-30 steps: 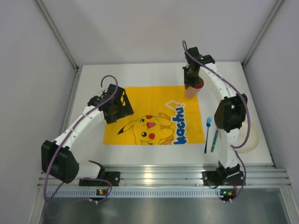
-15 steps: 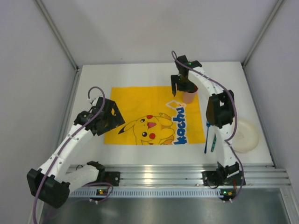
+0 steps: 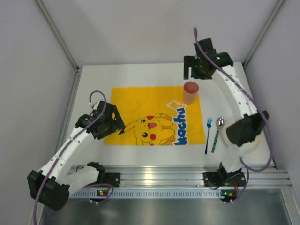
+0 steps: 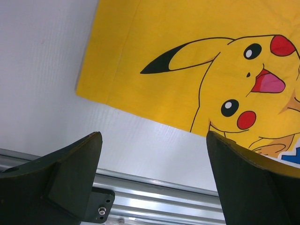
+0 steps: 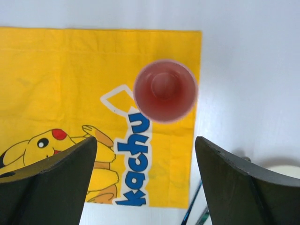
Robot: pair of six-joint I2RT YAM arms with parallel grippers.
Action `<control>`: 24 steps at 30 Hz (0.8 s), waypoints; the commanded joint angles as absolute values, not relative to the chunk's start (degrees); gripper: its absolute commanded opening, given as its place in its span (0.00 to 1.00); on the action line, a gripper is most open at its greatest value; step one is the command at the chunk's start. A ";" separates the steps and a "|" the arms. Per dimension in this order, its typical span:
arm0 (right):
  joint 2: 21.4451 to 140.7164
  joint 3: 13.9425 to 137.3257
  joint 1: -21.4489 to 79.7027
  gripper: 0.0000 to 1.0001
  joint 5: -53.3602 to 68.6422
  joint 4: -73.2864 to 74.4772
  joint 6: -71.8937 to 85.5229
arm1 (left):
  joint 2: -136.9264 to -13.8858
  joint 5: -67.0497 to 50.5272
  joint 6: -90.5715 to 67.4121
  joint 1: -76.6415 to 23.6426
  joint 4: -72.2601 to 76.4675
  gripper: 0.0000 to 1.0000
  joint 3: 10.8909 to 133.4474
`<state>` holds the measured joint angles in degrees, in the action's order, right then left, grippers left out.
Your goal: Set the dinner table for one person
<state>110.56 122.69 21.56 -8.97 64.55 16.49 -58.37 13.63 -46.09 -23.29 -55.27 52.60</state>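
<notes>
On the white dinner table (image 3: 93, 84) lies a yellow Pikachu mat (image 3: 140, 101). A pink cup (image 3: 191, 92) stands upright on the mat's far right corner. My right gripper (image 3: 191, 72) hangs open above and just beyond it, holding nothing; in the right wrist view the cup (image 5: 165, 90) lies ahead of the open gripper (image 5: 146, 139). A blue fork (image 3: 207, 136) and a teal-handled spoon (image 3: 218, 133) lie side by side right of the mat. My left gripper (image 3: 119, 119) is open and empty over the mat's near left corner (image 4: 178, 61).
A white plate (image 3: 253, 146) sits at the right, partly hidden by the right arm's elbow. The ribbed aluminium rail (image 3: 154, 176) runs along the near edge, with both arm bases on it. Grey walls close in the left, right and far sides.
The right gripper opened, let go of the cup and lifted away toward the far right. The cup now stands alone on the mat. The left arm drew back toward the near left.
</notes>
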 commanded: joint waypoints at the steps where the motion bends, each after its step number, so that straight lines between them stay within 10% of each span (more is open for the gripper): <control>1: 95.67 107.05 16.20 0.86 -11.26 62.06 16.43 | -59.23 11.96 -43.77 -23.12 -51.17 0.98 51.16; 14: 79.45 58.72 4.22 0.80 6.41 52.91 20.57 | -62.67 5.80 -42.71 -23.20 -46.32 0.97 47.99; 21: 83.93 57.74 4.22 0.28 3.52 51.15 21.09 | -57.93 6.50 -44.12 -23.20 -47.99 0.97 45.36; 24: 87.70 58.09 4.22 0.24 2.55 50.28 21.09 | -55.99 6.42 -44.74 -23.20 -48.51 0.97 44.65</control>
<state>85.08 57.01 3.97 3.57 53.15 20.78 -58.04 6.83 -43.68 -23.29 -49.01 45.12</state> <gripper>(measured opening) 0.247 0.973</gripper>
